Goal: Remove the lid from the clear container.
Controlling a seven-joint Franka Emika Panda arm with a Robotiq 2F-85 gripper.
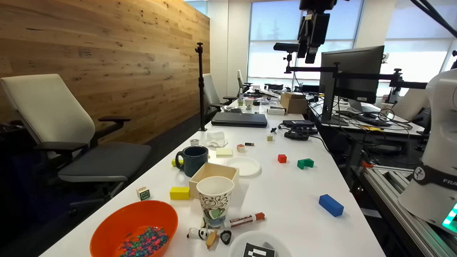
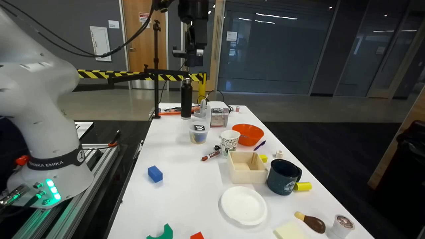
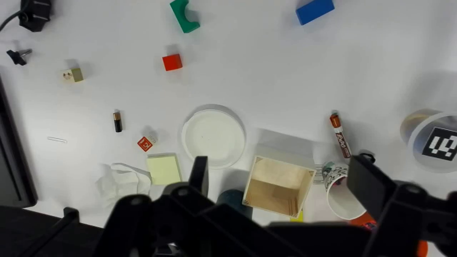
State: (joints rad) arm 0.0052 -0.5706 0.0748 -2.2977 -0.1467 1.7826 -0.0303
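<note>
Black, jaws wide apart, your gripper (image 3: 280, 170) hangs high, so centre it over the round see-through plastic tub (image 2: 198, 135) near the white patterned paper cup (image 2: 229, 141), pinch just the pale lid (image 3: 428, 163) by its edge and lift gently.

The round see-through plastic tub (image 2: 199, 135) has a black-and-white square pattern; the tall white paper cup (image 2: 229, 142) has dark curls.
</note>
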